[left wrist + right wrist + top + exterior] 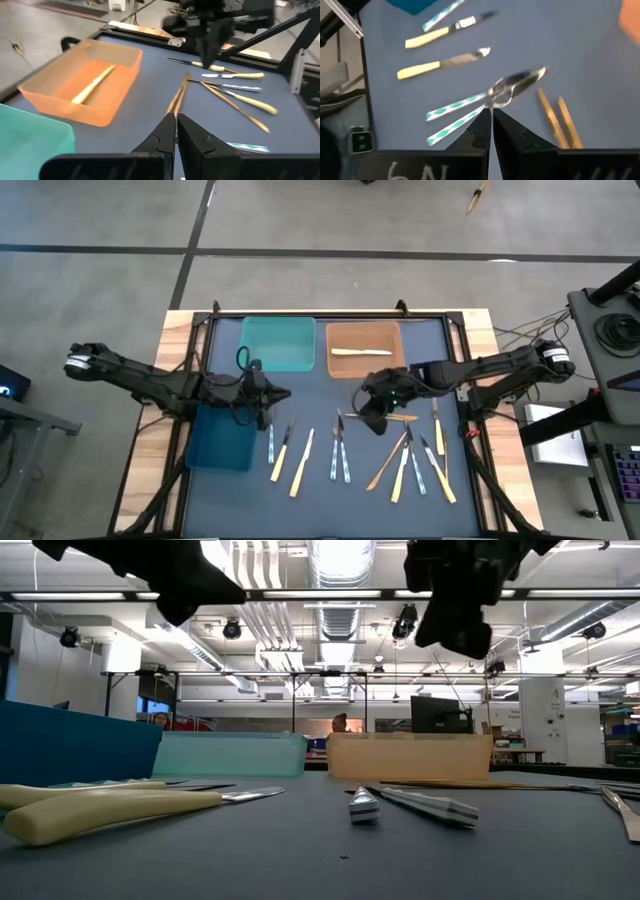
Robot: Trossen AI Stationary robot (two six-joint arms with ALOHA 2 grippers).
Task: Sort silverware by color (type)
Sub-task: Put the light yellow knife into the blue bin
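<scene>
One pale yellow piece [354,352] lies in the translucent orange plastic bin [338,331]; roughly a dozen utensils [341,457] remain scattered; both grippers [281,394] [367,418] clenched, empty.

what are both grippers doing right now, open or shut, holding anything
Left gripper: fingers shut, holding nothing, above the mat near the blue bin.
Right gripper: fingers shut, holding nothing, over the silverware.
</scene>
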